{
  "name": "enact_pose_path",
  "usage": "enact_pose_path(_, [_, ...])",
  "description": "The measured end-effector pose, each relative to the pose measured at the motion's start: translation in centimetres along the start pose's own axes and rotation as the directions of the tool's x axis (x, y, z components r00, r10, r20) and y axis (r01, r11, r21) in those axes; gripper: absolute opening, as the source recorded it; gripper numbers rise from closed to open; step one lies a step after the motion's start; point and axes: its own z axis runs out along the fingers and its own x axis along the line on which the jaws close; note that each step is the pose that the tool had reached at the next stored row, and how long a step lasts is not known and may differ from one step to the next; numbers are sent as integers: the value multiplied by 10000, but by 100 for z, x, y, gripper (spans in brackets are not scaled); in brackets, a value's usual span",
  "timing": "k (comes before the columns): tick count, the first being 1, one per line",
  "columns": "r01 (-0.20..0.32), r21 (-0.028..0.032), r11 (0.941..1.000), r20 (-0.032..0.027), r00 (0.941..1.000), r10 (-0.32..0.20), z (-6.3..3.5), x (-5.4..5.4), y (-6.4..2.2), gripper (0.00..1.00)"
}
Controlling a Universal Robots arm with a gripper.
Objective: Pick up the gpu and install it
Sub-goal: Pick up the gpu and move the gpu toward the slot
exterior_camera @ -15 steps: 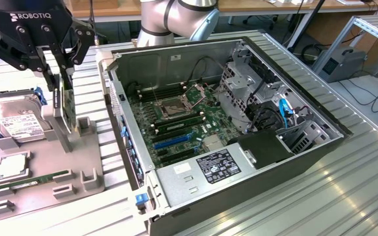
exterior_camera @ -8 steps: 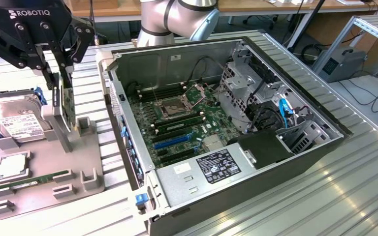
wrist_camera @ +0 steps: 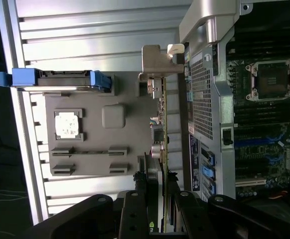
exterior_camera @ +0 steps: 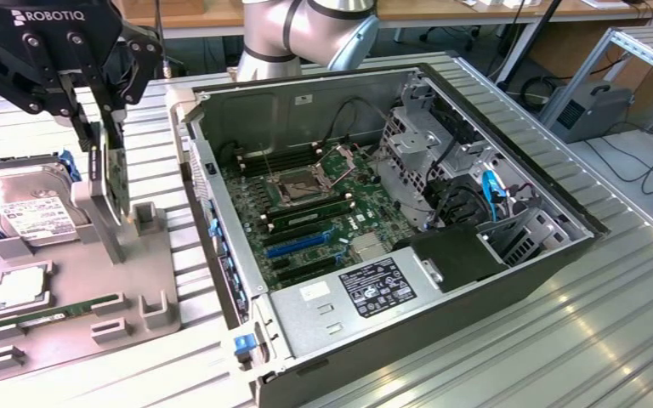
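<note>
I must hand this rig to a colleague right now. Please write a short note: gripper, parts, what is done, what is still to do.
Gripper: holds the top edge of the gpu.
Gpu: held in the gripper above the grey holder tray, beside the open computer case.
Done: gripper is at the card; card lifted out of the tray.
Left: the install in the case.

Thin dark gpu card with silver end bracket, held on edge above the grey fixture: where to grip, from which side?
Take the gpu by its top long edge, pinching across the two flat faces, straight from above. It hangs upright, lower edge free above the grey fixture plate. Probably avoid the silver bracket end.
</note>
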Motion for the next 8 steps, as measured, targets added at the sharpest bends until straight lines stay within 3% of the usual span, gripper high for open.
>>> enact_pose_path(8, [0, 0, 10000, 0, 10000, 0, -38, -1, -2, 27])
